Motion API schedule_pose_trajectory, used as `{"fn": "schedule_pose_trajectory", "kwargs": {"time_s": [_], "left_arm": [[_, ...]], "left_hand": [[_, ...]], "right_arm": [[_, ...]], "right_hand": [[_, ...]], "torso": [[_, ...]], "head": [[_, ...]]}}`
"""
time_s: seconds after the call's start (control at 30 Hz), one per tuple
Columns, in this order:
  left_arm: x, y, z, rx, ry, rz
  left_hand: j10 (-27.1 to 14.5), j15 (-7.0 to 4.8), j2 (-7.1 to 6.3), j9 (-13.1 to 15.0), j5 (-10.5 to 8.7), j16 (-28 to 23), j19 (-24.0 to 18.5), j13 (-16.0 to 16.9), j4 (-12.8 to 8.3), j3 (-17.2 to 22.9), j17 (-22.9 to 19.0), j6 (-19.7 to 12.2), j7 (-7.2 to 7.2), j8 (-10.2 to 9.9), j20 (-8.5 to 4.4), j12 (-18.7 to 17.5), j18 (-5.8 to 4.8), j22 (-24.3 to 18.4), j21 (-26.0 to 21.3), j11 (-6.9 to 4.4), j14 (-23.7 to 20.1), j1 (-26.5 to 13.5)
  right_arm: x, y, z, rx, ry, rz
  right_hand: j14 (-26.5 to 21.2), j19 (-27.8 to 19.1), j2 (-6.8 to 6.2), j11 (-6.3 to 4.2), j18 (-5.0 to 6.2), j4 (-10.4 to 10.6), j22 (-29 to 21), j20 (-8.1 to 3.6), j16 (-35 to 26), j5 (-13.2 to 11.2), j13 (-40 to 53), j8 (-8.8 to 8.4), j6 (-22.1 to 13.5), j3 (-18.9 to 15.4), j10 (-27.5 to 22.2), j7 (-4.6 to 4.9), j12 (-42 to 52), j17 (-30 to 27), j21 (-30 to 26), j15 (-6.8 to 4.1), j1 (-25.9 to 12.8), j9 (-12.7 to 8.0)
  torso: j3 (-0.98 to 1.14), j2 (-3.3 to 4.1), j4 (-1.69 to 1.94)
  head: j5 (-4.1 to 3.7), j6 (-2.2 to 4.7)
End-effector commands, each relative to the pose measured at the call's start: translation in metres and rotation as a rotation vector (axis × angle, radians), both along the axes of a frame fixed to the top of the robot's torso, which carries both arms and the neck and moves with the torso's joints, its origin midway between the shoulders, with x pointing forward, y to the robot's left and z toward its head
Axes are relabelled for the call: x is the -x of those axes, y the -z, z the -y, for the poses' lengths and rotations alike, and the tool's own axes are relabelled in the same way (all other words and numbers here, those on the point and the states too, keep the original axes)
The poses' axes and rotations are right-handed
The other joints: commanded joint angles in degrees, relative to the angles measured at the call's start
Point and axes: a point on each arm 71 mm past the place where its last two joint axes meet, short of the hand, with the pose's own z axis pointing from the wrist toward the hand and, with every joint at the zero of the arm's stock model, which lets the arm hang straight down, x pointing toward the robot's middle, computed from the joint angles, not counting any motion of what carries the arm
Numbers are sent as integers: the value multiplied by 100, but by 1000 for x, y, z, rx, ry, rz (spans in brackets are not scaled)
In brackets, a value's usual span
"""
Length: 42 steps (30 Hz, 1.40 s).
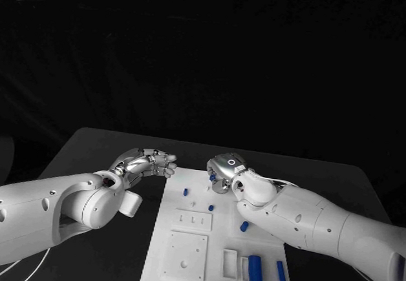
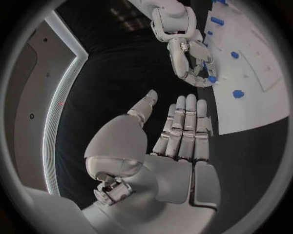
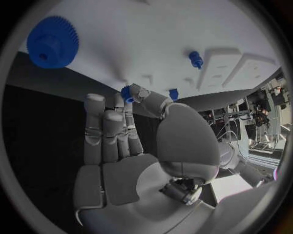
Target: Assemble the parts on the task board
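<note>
Left hand: hovering over the black table just beside the task board, fingers partly curled, holding nothing. Right hand: pinching a small blue part at the board's far edge.
</note>
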Motion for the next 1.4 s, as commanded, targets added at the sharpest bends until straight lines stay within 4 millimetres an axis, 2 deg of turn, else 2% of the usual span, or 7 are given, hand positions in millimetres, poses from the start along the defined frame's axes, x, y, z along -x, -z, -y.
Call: {"fn": "schedule_pose_trajectory", "kwargs": {"time_s": [0.03, 0.17, 0.43, 0.63, 1.03, 1.17, 1.4], "left_arm": [[0, -1, 3, 12, 19, 3], [0, -2, 2, 12, 20, 2], [0, -3, 3, 15, 20, 3], [-1, -4, 3, 14, 19, 4], [-1, -4, 4, 14, 19, 4], [-1, -4, 3, 13, 17, 5], [-1, -4, 5, 14, 20, 5]], "left_hand": [[15, -9, -19, -7, 26, -25, -5, -7, 10, 7, 8, 9, 15, -16, -7, -24, 107, -9, 1, 23, 32, -35], [15, -8, -19, -8, 23, -27, -6, -7, 12, 6, 9, 9, 15, -17, -7, -28, 106, -9, 0, 24, 32, -38], [16, -8, -20, -9, 19, -31, -7, -8, 14, 5, 12, 10, 16, -18, -6, -32, 105, -10, 0, 23, 33, -44], [18, -8, -18, -10, 18, -33, -8, -8, 13, 6, 13, 12, 15, -19, -6, -35, 105, -10, 0, 22, 34, -43], [21, -9, -13, -10, 17, -36, -7, -8, 14, 9, 17, 15, 15, -19, -6, -38, 105, -10, 1, 20, 35, -44], [22, -9, -12, -10, 16, -37, -7, -8, 14, 9, 18, 16, 14, -19, -6, -40, 105, -10, 1, 19, 36, -45], [24, -9, -13, -11, 16, -39, -8, -8, 13, 9, 19, 16, 14, -20, -7, -42, 105, -11, 1, 19, 36, -45]], "right_arm": [[-2, 1, 2, 12, 16, -7], [-3, 2, 2, 15, 23, -17], [-4, 3, 2, 9, 29, -21], [-2, 2, -2, 5, 16, -28], [0, 2, -6, -3, 9, -31], [0, 3, -7, 5, 10, -35], [-2, 3, -9, -1, 11, -42]], "right_hand": [[-35, -23, 23, 82, 322, -9, 127, -21, 24, 23, 15, 12, 16, 36, 134, 8, -16, -8, 29, -22, 45, 8], [-37, -27, 27, 83, 322, -7, 127, -20, 23, 22, 18, 8, 13, 38, 132, 9, -21, -10, 30, -21, 43, 9], [-43, -39, 36, 87, 322, -7, 124, -16, 17, 23, 26, -1, 7, 41, 125, 13, -34, -17, 31, -18, 35, 9], [-47, -45, 36, 88, 322, -10, 123, -15, 14, 23, 31, -6, 3, 42, 120, 15, -41, -20, 32, -16, 32, 10], [-48, -52, 44, 89, 322, -14, 122, -14, 12, 24, 39, -10, 4, 41, 121, 15, -48, -24, 34, -15, 29, 12], [-48, -53, 45, 89, 322, -17, 122, -14, 12, 25, 42, -10, 6, 40, 123, 15, -49, -25, 35, -15, 27, 13], [-53, -67, 39, 94, 322, -28, 121, -11, 7, 25, 50, -24, -6, 33, 110, 20, -67, -32, 37, -11, 19, 13]], "torso": [[-7, 1, 3], [-1, 5, -4], [-10, 2, 2], [-5, -4, -13], [-6, -4, -8], [-5, -2, -19], [-5, 1, -18]], "head": [[5, -9], [19, -11], [37, -36], [55, -41], [65, -56], [92, -61], [91, -56]]}}
